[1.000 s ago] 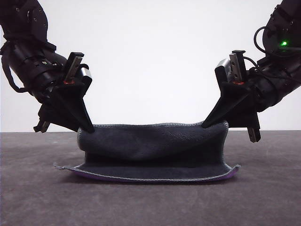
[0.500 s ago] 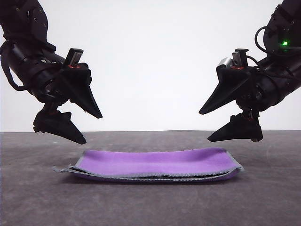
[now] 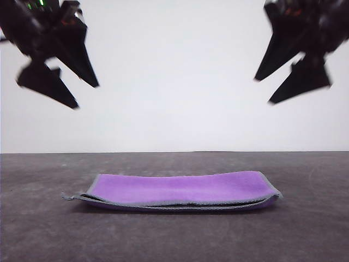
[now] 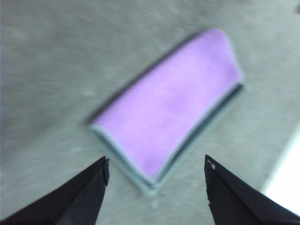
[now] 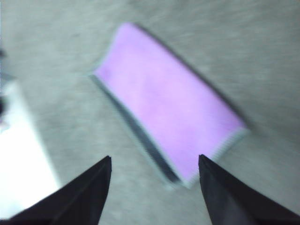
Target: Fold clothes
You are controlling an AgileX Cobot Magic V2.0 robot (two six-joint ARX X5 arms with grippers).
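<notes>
The clothes (image 3: 180, 189) lie folded flat on the grey table, purple face up with grey stitched edging, one thin layer over another. High above its left end hangs my left gripper (image 3: 87, 96), open and holding nothing. My right gripper (image 3: 263, 90) hangs equally high above the right end, open too. The left wrist view shows the folded cloth (image 4: 168, 112) well beyond the spread fingertips (image 4: 103, 168). In the right wrist view the same purple rectangle (image 5: 171, 110) lies far past the open fingers (image 5: 107, 164). Both wrist views are blurred.
The grey tabletop (image 3: 43, 229) stretches around the cloth on all sides. A plain white wall (image 3: 174, 76) stands behind the table's far edge.
A second ago both grippers held the cloth's far edge up. They let go, the purple face dropped over the lower half, and both arms have risen high and apart.
</notes>
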